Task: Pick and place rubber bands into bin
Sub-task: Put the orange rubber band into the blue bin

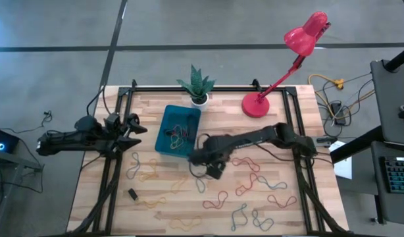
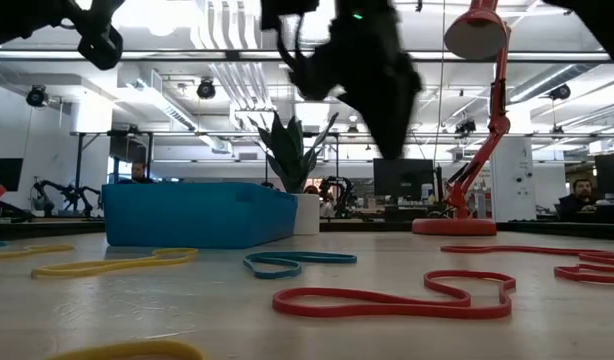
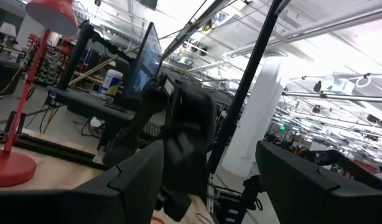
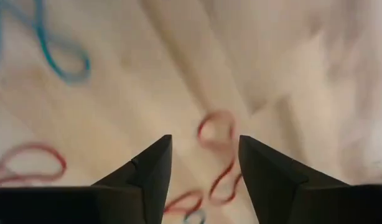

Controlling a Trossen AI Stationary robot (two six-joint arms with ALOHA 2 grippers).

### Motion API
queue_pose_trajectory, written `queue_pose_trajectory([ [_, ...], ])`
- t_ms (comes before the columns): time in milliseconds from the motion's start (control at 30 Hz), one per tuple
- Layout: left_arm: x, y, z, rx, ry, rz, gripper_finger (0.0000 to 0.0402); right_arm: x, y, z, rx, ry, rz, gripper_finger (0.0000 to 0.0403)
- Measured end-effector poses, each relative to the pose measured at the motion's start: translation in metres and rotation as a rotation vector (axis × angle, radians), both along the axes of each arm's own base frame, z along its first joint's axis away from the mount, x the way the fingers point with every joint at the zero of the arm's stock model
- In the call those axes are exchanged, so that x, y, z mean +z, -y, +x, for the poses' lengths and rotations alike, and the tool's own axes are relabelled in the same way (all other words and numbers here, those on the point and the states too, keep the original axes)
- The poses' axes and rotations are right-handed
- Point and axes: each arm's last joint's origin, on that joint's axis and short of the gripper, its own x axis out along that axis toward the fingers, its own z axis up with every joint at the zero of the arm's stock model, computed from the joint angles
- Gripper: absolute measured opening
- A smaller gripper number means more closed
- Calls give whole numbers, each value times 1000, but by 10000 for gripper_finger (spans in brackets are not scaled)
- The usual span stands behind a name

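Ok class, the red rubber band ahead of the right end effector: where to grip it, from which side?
Probably pinch the red rubber band at its narrow waist, where both strands run close, coming straight down: it lies flat on the table.

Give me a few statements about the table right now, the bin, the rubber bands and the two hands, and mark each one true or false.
1. The bin already holds some rubber bands. True.
2. The right hand grips a red band. False: its fingers stand apart with nothing between them, above the wooden table.
3. The left hand is open. True.
4. The table is cleared of loose bands. False: many still lie on it, such as a red band.
5. The lamp is blue. False: it is red.
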Motion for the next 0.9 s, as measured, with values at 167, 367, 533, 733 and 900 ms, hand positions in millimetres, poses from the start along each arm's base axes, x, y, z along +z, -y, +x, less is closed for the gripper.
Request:
queue_pose_trajectory([
  [167,-1,0,2,-1,-17,-3,240,-24,-22,-37,-103,-59,79,162],
  [367,-1,0,1,-1,-12,-3,240,-30,-16,-87,-428,93,116,162],
  [533,-1,0,2,0,-13,-2,240,-22,0,-122,-448,254,30,162],
  [733,-1,0,2,-1,-13,-3,240,-39,7,-144,-219,267,19,162],
  [900,-1,0,2,5,-13,-4,240,-64,13,-157,-147,214,7,162],
])
